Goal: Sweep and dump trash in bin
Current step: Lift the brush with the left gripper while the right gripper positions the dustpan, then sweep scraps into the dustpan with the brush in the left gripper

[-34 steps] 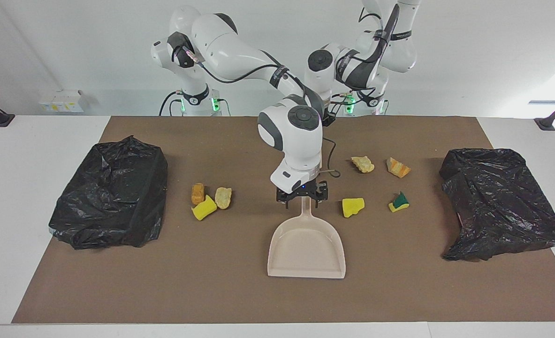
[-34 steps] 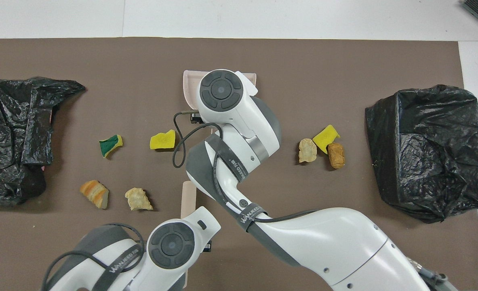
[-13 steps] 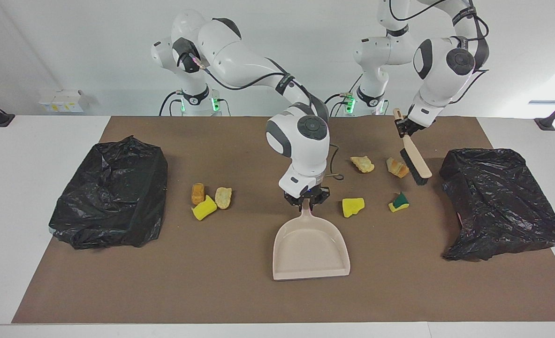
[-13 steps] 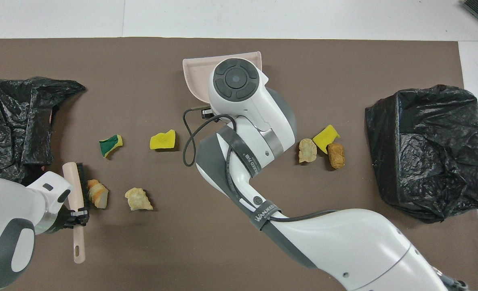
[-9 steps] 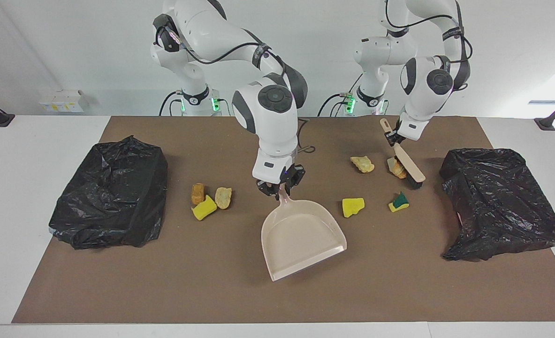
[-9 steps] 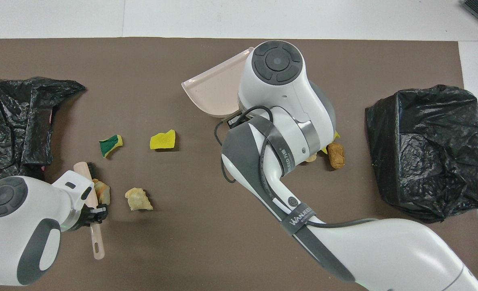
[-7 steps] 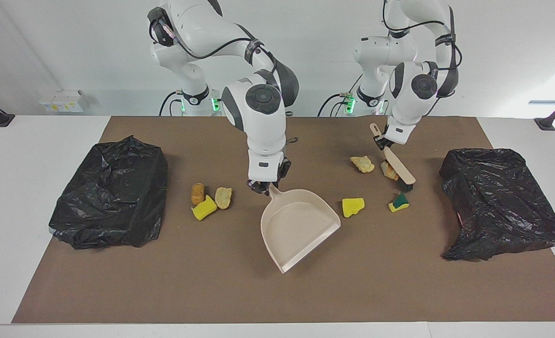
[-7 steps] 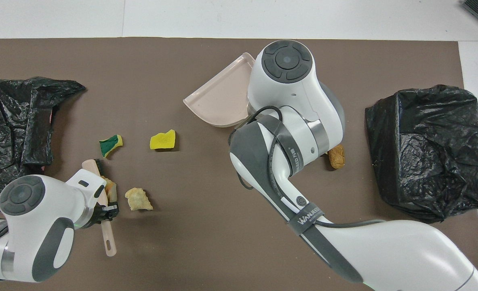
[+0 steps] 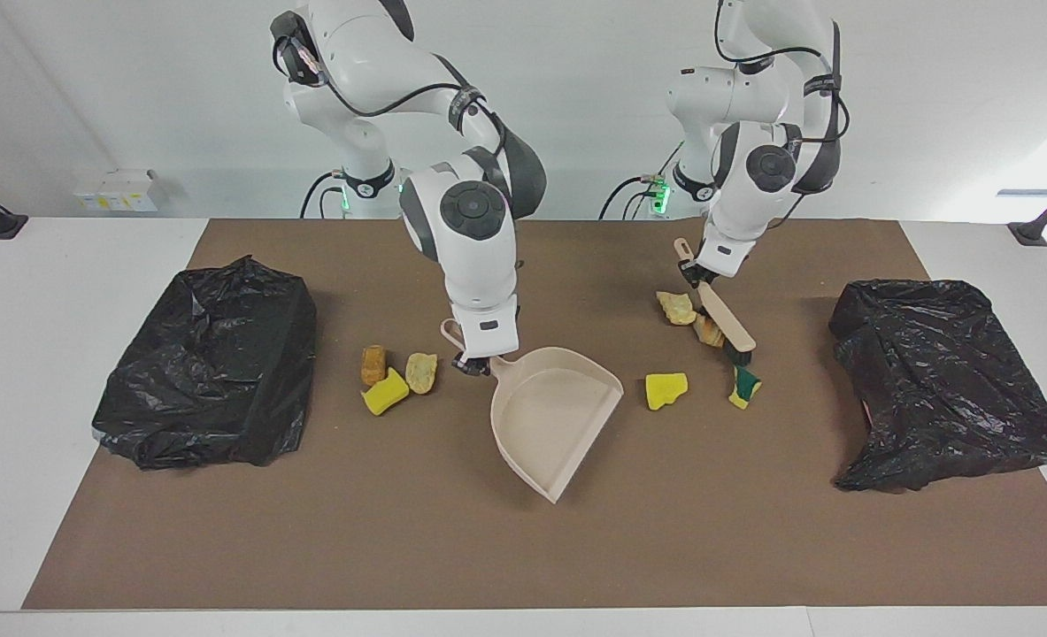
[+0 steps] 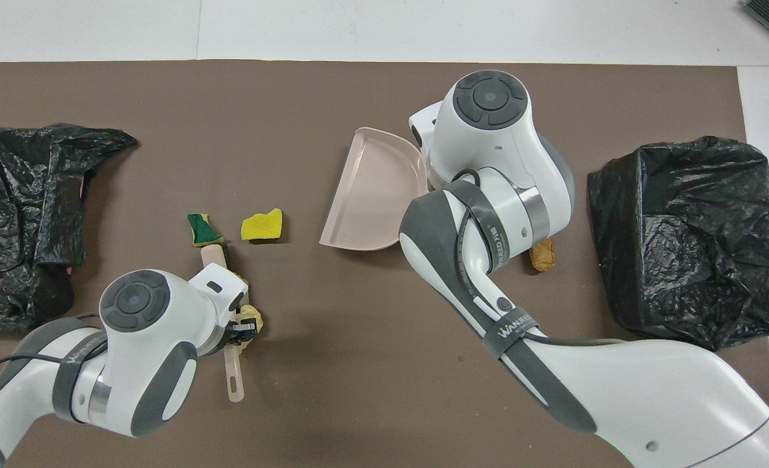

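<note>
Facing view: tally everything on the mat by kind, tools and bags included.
yellow sponge pieces: 2
green-and-yellow sponge: 1
bread-like chunks: 4
dustpan: 1
brush: 1
black bags: 2
Total: 11

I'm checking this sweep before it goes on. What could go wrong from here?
The brush in the left tool is pushing several scraps at once; the green sponge at its tip might slip past the bristles. The dustpan held by the right tool is angled toward them, but its mouth may miss the yellow sponge lying beside its rim.
</note>
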Controlling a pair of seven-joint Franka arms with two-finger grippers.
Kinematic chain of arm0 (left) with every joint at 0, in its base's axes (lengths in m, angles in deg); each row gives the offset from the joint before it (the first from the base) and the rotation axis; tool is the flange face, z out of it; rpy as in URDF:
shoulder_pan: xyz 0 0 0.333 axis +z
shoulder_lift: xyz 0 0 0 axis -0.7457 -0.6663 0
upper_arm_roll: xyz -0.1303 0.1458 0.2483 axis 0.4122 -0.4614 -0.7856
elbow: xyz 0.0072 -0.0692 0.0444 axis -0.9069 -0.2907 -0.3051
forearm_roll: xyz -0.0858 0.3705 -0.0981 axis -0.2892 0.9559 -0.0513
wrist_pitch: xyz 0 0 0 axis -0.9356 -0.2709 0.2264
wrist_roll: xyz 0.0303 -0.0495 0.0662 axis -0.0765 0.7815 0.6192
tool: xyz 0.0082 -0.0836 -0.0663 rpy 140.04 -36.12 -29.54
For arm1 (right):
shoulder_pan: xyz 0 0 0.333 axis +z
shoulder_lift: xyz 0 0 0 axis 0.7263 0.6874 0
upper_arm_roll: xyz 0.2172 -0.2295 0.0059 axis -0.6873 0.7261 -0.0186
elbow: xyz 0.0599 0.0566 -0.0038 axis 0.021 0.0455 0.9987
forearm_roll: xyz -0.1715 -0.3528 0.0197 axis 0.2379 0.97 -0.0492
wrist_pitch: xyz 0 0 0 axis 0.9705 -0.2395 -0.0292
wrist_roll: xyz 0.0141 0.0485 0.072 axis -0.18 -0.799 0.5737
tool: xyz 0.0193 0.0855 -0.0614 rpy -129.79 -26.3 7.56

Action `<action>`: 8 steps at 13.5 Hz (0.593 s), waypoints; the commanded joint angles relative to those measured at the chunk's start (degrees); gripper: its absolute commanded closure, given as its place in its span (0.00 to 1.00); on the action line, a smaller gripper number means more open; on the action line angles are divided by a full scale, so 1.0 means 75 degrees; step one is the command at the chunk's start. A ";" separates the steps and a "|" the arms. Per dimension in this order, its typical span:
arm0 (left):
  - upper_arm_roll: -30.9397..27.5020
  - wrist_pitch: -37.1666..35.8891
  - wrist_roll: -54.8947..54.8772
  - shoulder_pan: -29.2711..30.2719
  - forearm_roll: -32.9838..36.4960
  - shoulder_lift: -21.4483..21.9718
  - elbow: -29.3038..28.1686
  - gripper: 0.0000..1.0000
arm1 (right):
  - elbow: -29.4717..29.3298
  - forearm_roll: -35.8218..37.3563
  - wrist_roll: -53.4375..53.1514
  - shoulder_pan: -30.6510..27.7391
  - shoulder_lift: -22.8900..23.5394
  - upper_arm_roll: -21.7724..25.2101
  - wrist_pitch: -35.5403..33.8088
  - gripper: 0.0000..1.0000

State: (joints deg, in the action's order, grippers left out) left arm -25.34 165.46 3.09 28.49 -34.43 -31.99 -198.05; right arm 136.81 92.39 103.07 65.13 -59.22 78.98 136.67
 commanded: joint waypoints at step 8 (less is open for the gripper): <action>-0.0045 -0.0061 -0.0093 -0.1317 -0.1038 -0.1392 0.1299 1.00 | 0.0377 0.0235 0.1469 0.0244 0.0222 -0.0047 0.0404 1.00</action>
State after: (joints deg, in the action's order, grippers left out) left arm -25.12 165.37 3.05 21.26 -39.50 -38.96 -190.68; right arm 139.07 93.37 112.25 67.17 -58.00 78.93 138.19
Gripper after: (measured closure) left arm 0.744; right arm 0.683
